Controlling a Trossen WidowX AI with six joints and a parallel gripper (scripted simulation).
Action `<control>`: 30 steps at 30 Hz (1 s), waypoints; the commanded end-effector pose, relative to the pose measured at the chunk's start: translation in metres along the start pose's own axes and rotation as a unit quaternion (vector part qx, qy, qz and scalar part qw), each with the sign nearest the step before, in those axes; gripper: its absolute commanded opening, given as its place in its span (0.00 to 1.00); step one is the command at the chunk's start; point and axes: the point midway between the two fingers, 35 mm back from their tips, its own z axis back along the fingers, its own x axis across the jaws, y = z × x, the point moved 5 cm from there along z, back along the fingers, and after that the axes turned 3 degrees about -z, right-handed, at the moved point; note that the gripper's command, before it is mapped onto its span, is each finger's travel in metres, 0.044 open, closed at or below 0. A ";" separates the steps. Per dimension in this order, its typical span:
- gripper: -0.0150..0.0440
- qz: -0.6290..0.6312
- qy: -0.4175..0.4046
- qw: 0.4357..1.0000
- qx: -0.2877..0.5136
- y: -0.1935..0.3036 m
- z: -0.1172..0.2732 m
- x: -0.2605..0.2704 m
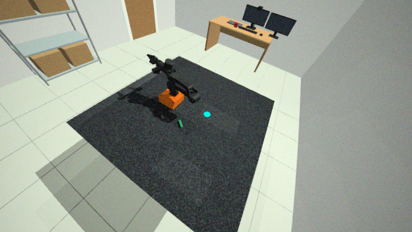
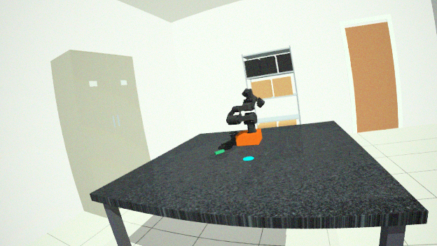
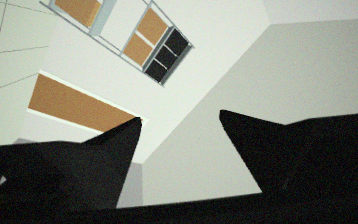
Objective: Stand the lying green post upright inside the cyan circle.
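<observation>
Currently: one green post (image 1: 180, 123) lying flat on the dark table (image 1: 185, 172), well apart from the raised hand (image 1: 150, 57).

Post: one, short, on its side just in front of the orange base (image 1: 171, 98), near but outside the cyan circle (image 1: 206, 114), of which there is one, flat on the table beside it. Hand: one, held high above the base on a folded black arm (image 1: 179, 88), turned away from the post toward the wall and shelving; its two fingers stand wide apart with nothing between them. Table: dark speckled top, grey legs. Room: pale tiled floor, white walls, one brown door (image 2: 372, 77), one metal shelf rack (image 1: 49, 40) with brown boxes, one tall cabinet (image 2: 99, 120), one wooden desk (image 1: 238, 35) bearing two monitors (image 1: 268, 20).
</observation>
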 end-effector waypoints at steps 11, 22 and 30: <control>0.65 -0.082 -0.150 0.981 0.096 0.046 0.000 0.035; 0.65 -0.190 -0.285 0.906 0.248 0.103 0.024 0.073; 0.65 -0.265 -0.348 0.816 0.378 0.142 0.060 0.094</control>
